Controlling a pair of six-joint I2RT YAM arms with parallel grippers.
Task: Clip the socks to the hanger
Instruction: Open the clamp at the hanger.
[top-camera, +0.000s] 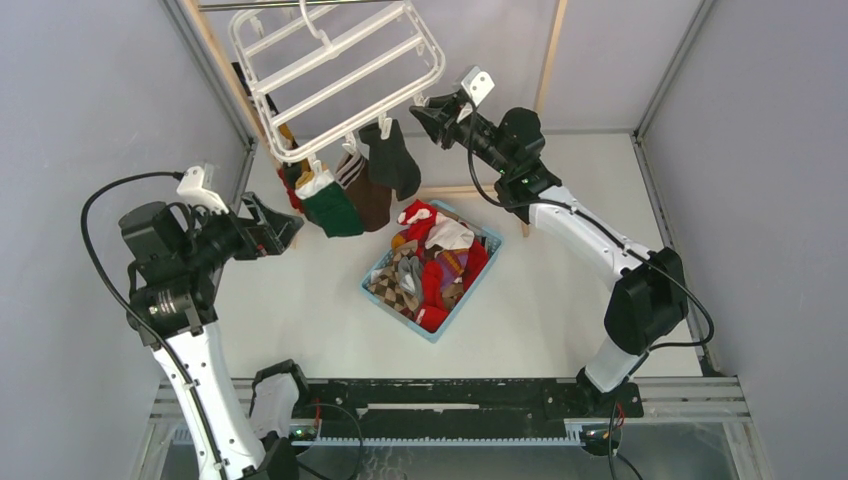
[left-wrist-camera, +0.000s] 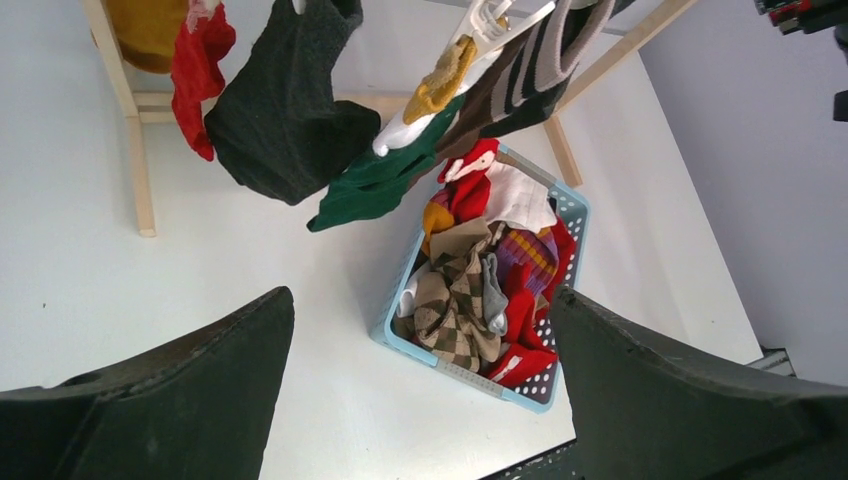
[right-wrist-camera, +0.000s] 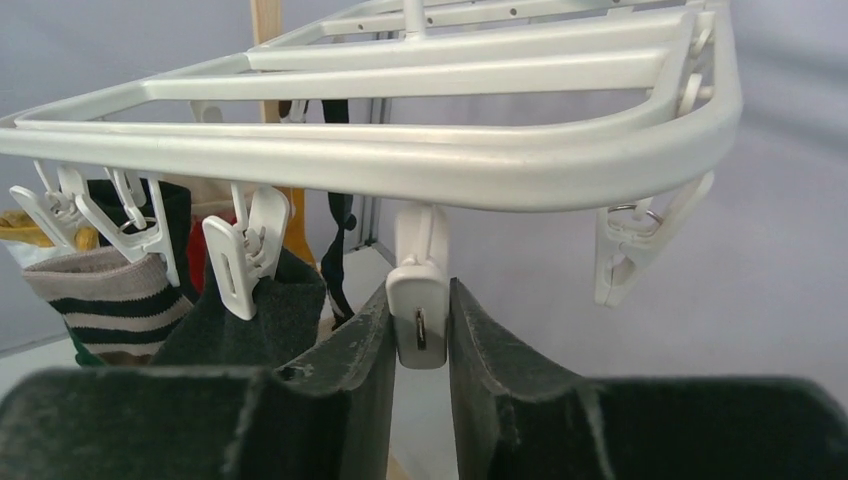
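The white hanger (top-camera: 340, 75) hangs tilted at the top, with several socks clipped along its near edge: a dark grey one (top-camera: 393, 160), a brown striped one (top-camera: 365, 195) and a green one (top-camera: 335, 210). More socks (top-camera: 430, 265) lie piled in a light-blue basket (top-camera: 395, 308). My right gripper (top-camera: 425, 112) is at the hanger's right corner. In the right wrist view it (right-wrist-camera: 420, 290) is shut on an empty white clip (right-wrist-camera: 420, 320) under the hanger's bar (right-wrist-camera: 400, 160). My left gripper (left-wrist-camera: 420, 300) is open and empty, held left of and above the basket (left-wrist-camera: 440, 365).
A wooden rack (top-camera: 548, 60) stands behind the hanger; two legs show in the left wrist view (left-wrist-camera: 135, 150). Another empty clip (right-wrist-camera: 640, 245) hangs right of the held one. The dark grey sock (right-wrist-camera: 265, 320) hangs just left of my right fingers.
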